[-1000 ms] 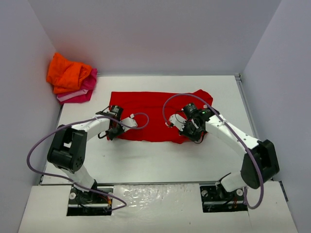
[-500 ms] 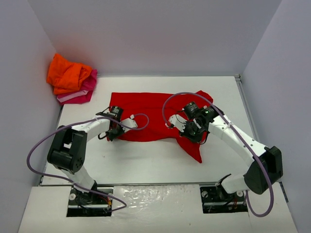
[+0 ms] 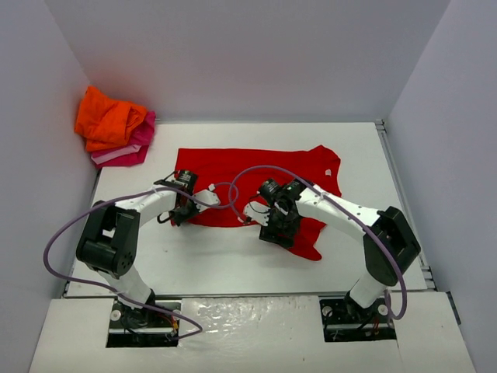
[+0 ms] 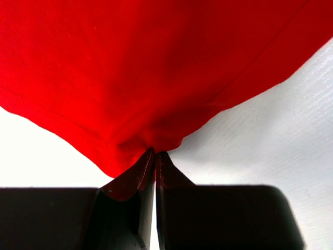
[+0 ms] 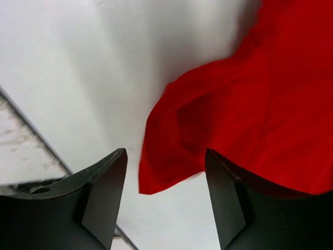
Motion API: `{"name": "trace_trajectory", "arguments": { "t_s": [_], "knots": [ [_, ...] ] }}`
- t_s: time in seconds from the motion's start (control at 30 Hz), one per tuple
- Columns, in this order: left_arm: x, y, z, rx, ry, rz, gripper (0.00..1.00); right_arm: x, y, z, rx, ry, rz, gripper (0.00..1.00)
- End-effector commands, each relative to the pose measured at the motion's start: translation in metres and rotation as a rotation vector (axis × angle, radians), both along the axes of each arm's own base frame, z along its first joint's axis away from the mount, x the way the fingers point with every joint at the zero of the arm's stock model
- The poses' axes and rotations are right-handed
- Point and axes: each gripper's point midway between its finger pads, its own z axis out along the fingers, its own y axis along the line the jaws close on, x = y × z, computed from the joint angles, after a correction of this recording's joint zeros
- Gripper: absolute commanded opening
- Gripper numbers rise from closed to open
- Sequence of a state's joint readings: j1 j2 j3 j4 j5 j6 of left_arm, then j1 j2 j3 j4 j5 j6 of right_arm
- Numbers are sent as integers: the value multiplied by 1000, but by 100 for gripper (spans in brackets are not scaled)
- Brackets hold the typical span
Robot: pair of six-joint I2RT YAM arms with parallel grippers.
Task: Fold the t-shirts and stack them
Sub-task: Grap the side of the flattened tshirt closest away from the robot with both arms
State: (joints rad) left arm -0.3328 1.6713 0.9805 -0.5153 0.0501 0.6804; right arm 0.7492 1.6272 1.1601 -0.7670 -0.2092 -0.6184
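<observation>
A red t-shirt [image 3: 248,175] lies spread across the middle of the table, its white neck label [image 3: 329,172] at the right end. My left gripper [image 3: 180,210] is shut on the shirt's near-left hem corner; in the left wrist view the gripper [image 4: 155,153] pinches a pucker of the red t-shirt [image 4: 156,67]. My right gripper [image 3: 278,225] hovers open over the near-right flap. In the right wrist view the gripper [image 5: 165,152] stands open, and a loose corner of the red t-shirt [image 5: 250,114] lies below, free of both fingers. An orange t-shirt [image 3: 109,116] rests on a pink one [image 3: 128,149] at the back left.
White walls close in the table [image 3: 233,260] at the back and on both sides. The right arm's purple cable [image 3: 256,172] arcs over the red cloth. The table's near edge [image 5: 31,130] shows left of the right fingers.
</observation>
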Motion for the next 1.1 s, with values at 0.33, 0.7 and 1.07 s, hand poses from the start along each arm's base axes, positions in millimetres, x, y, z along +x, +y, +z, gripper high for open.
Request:
{"name": "trace_trajectory", "arguments": {
  "t_s": [0.33,0.7,1.07],
  "knots": [
    [-4,-3,-9,-9,32,4,0,53,-56,64,-35,-346,-201,66],
    [1,-9,-9,-29,30,9,0,-13,-75,22,-19,-116,-244,60],
    [-3,-7,-7,-27,20,5,0,-34,-87,8,-92,34,-212,56]
  ]
}}
